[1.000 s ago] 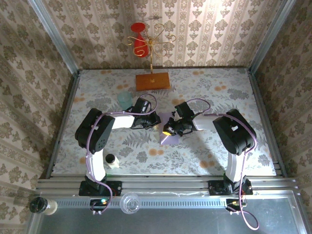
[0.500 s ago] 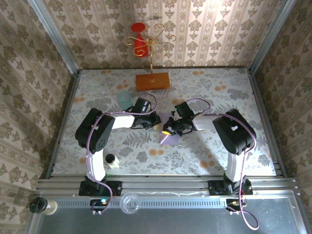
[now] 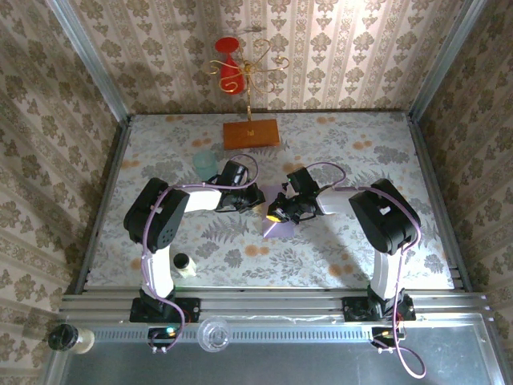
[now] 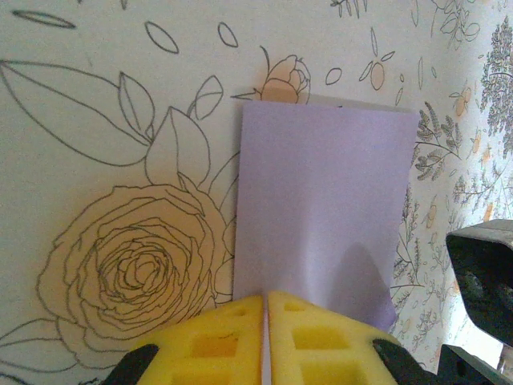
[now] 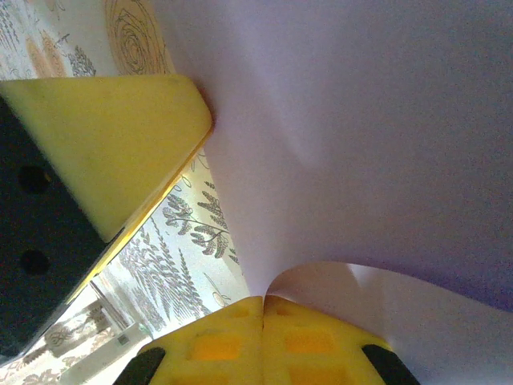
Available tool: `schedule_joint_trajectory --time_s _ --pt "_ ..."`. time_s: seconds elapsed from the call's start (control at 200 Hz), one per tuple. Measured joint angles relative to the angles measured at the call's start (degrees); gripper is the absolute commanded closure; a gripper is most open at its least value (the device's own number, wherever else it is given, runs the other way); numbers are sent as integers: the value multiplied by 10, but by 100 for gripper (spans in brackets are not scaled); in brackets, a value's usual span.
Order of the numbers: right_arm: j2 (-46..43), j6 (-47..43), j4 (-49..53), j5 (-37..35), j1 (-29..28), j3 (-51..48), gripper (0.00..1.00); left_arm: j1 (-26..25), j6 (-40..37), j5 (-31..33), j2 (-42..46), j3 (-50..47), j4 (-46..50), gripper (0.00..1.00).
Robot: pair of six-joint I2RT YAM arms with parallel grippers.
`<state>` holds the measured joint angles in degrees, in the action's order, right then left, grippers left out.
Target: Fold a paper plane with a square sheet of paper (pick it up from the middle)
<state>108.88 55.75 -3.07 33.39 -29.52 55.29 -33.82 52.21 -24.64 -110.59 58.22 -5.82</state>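
Nothing visibly shifts since a second ago: your paper (image 4: 321,184) lies on the table (image 4: 96,120) between both arms. Right tool (image 5: 263,301) pinches a curled-up edge. Left tool (image 4: 264,301) is pressed together at another edge, but you can't tell whether it grips. Thin and limp, the paper creases easily, so hold the edges gently.
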Motion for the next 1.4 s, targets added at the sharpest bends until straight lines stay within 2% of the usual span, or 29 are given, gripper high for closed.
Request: schedule_joint_trajectory --time_s 1.4 --pt "-1 11 -14 -4 0 -7 92 0 0 2 -1 3 6 88"
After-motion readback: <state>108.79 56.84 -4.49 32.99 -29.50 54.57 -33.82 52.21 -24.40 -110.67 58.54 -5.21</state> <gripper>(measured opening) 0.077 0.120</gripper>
